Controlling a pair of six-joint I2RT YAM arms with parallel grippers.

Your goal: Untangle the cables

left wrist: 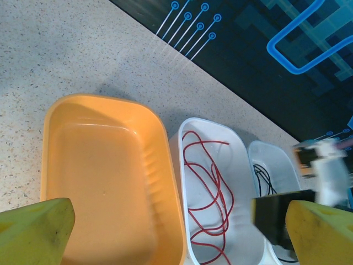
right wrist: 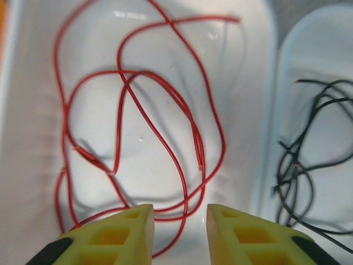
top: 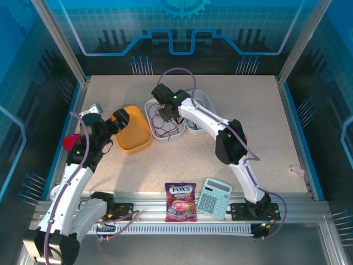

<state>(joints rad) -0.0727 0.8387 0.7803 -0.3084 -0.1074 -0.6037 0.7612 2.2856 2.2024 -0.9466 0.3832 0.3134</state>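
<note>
A red cable [right wrist: 126, 75] lies in loose crossing loops inside a white tray [right wrist: 33, 110]. A black cable [right wrist: 295, 165] lies bunched in a second white tray [right wrist: 331, 83] to its right. My right gripper [right wrist: 180, 212] hovers low over the red cable's near loops, open a finger's width, holding nothing. From above, the right gripper [top: 165, 110] is over the red cable [top: 161, 126]. My left gripper [left wrist: 181, 212] is wide open and empty above the orange tray [left wrist: 105, 165], with the red cable [left wrist: 220, 181] and black cable [left wrist: 261, 176] to its right.
The orange tray [top: 132, 128] stands left of the two white trays [top: 150, 105]. A candy bag [top: 180, 202] and a calculator [top: 214, 197] lie at the near edge. A small pink item [top: 298, 170] sits at the right edge. Dark walls with blue patterns enclose the table.
</note>
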